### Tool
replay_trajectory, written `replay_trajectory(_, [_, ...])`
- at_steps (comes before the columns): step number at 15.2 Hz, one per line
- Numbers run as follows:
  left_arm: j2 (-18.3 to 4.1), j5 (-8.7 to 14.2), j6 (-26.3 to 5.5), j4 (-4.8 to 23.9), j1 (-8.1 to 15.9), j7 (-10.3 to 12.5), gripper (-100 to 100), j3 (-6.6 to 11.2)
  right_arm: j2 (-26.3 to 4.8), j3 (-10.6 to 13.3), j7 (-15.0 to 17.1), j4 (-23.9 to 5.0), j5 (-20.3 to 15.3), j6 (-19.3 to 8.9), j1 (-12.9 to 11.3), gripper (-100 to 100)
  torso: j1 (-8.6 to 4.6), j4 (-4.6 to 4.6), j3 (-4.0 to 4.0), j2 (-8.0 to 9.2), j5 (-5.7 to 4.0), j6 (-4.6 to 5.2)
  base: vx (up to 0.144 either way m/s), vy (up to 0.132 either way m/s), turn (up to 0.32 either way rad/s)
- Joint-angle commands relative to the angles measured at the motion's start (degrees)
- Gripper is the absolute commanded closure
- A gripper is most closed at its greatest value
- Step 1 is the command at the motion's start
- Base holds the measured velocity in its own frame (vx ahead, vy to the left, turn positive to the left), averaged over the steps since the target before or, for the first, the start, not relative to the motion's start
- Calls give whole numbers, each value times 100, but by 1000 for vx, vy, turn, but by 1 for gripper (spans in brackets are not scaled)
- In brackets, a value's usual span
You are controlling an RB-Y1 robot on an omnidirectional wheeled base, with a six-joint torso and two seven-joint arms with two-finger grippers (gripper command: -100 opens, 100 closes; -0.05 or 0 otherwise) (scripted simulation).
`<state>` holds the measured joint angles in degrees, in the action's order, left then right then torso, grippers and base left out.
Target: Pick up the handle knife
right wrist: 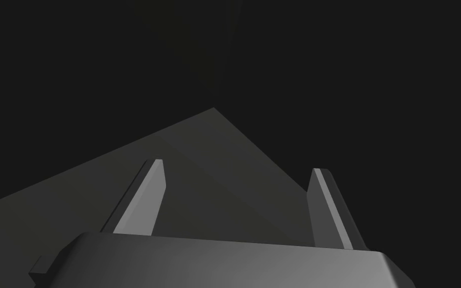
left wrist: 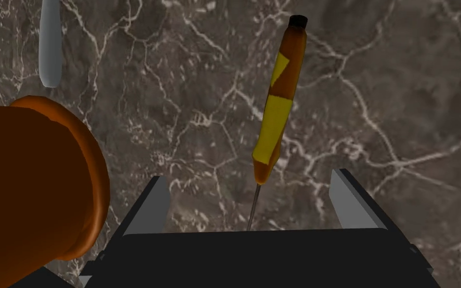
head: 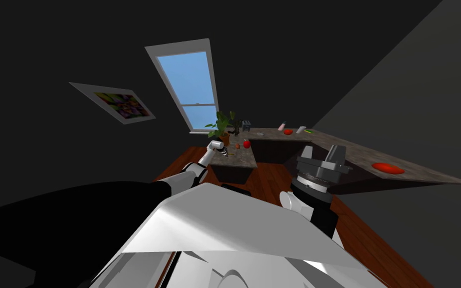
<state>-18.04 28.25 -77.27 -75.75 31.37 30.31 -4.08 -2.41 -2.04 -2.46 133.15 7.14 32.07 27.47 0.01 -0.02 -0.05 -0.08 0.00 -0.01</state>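
**Q:** What is the setting?
**A:** A dark-walled room with a wooden floor (head: 269, 182). Head view, left to right: a framed picture (head: 119, 104) at ten o'clock, a bright window (head: 190, 85) at eleven, and a potted plant (head: 223, 125) at the far end of a marbled counter (head: 242, 159). A red fruit (head: 246, 144) stands just beside the plant.

**Q:** Where are the arms?
**A:** The left gripper (head: 223, 151) reaches over that counter, near the centre of the view. The right gripper (head: 338, 148) stands raised at three o'clock, well apart from the left. It is in front of a longer counter (head: 424, 172) that bears a red plate (head: 387, 168).

**Q:** What lies under the left hand?
**A:** The counter's veined grey-brown top. An orange pot (left wrist: 29, 180) is close at the gripper's nine o'clock. A pale grey object (left wrist: 50, 45) is at eleven; what it is cannot be told. The handle knife (left wrist: 274, 110) is at twelve.

**Q:** How does the knife lie?
**A:** It lies flat on the counter. Its orange-and-yellow handle points away from the gripper and ends in a black cap. The thin blade (left wrist: 253, 207) runs back toward the gripper's body. The handle's near end sits between the two fingertips and touches neither.

**Q:** What state are the claws in?
**A:** The left gripper (left wrist: 248, 175) has its fingers spread wide and holds nothing. The right gripper (right wrist: 239, 165) is likewise spread and empty.
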Motion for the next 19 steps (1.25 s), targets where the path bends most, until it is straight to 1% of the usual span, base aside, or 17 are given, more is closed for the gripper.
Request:
replay_trajectory(1, [8,58,-286,178,163,53,-100,-16,0,0,0,0,0,0,0,0,0,0,0,0,0,0,21,8,-25])
replay_trajectory(2, [8,58,-293,178,163,53,-100,-16,0,0,0,0,0,0,0,0,0,0,-1,-1,0,0,18,8,-21])
replay_trajectory(5, [17,109,-553,328,311,104,-100,-32,0,0,0,0,0,0,0,0,1,0,0,1,0,0,13,8,-16])
replay_trajectory(6, [8,95,-465,246,243,87,-100,-24,0,0,0,0,0,0,0,0,1,0,1,1,0,0,7,5,-8])
replay_trajectory(7, [61,49,-315,395,194,23,-100,-19,0,0,0,0,0,0,0,0,0,0,1,3,0,-1,17,-5,-21])
replay_trajectory(10, [114,-2,-133,534,136,-46,-100,-14,0,0,0,0,0,0,0,0,-7,-2,-2,-3,-1,-1,29,-15,-23])
replay_trajectory(11, [84,25,-244,440,147,-7,-100,-14,0,0,0,0,0,0,0,0,-8,-2,-3,-4,-1,-1,19,-11,-4])
replay_trajectory(12, [89,19,-220,447,141,-14,100,-15,0,0,0,0,0,0,0,0,-8,-1,-2,-2,-1,-1,7,-4,1])
replay_trajectory(16, [90,20,-219,444,144,-17,100,-15,0,0,0,0,0,0,0,0,-2,-2,-1,1,0,-1,0,0,0])
replay_trajectory(17, [40,69,-387,340,218,51,100,-22,0,0,0,0,0,0,0,0,-2,-2,-1,0,0,-1,-17,8,24])
replay_trajectory(18, [19,89,-460,284,241,78,100,-24,0,0,0,0,0,0,0,0,0,1,2,4,-1,-3,-33,17,36])
replay_trajectory(19, [57,54,-343,340,195,39,100,-27,0,0,0,0,0,0,0,0,4,2,6,11,-1,-5,-19,11,11])
